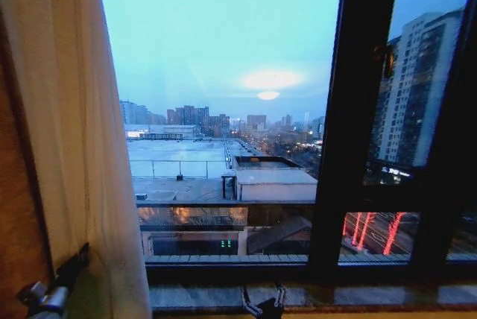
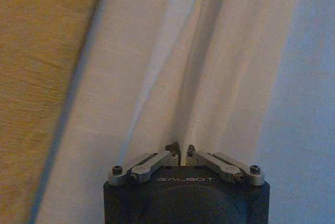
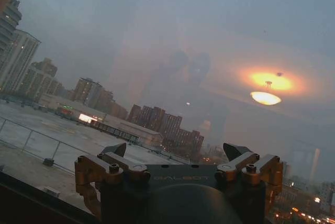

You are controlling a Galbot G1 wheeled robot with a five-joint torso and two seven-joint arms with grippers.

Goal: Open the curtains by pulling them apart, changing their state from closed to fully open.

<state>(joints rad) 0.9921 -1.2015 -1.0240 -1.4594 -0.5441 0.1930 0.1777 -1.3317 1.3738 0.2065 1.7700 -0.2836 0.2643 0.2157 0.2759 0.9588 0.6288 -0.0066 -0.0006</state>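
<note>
Pinching: left tool (image 2: 180, 153) pressed together on a fold of the curtains (image 2: 199, 67), low at the lower left of the head frame (image 1: 56, 289).
Curtain place: sheer white panel (image 1: 74, 110) gathered along the left edge of the head frame, beside a golden-brown drape (image 2: 36, 67).
Right tool (image 3: 178, 153): spread wide, holding nothing, facing the window (image 3: 157, 51).
Glass: window (image 1: 223, 73) bare across the middle and right of the frame.
Progress: seemingly near done; any panel past the right edge cannot be judged.
</note>
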